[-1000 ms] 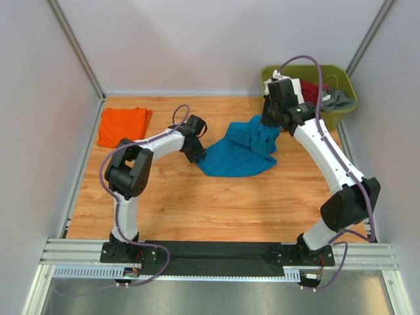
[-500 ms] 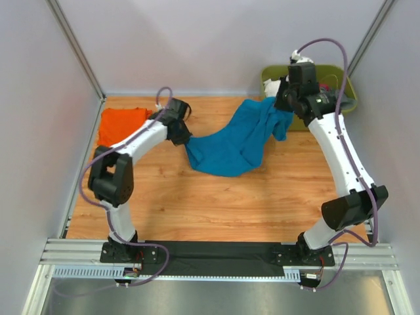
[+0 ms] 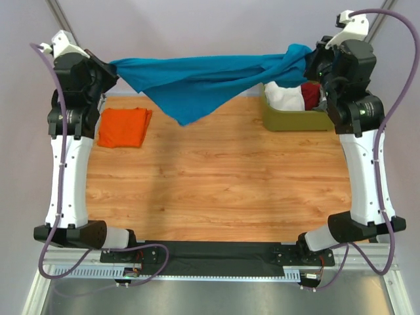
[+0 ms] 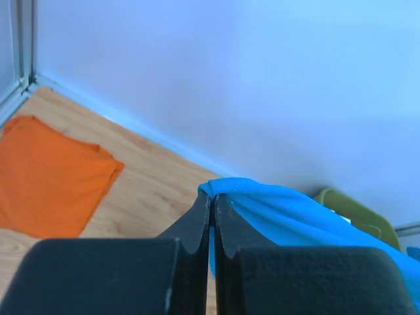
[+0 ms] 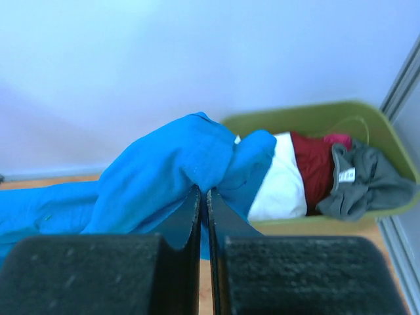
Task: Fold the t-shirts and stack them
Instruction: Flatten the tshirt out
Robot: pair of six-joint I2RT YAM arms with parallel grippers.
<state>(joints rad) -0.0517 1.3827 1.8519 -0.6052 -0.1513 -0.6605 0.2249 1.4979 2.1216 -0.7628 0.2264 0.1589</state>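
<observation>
Both arms rise from their bases at the near edge of the wooden table (image 3: 216,177) and reach high toward the back wall. At the far left of the table the orange t-shirt (image 3: 123,126) lies folded flat, well apart from either arm. Above it, the left gripper (image 4: 211,197) has its fingers pressed together on a fold at one end of the teal-blue t-shirt (image 3: 197,82). The shirt hangs in the air, stretched across the table's width to the right gripper (image 5: 202,191), whose fingers pinch a bunched part of its other end. A loose flap droops left of the middle, clear of the wood. In the far right corner the olive-green tub (image 3: 289,120) holds a white cloth (image 3: 287,97), a dark red cloth (image 3: 310,92) and a grey garment (image 5: 367,184).
</observation>
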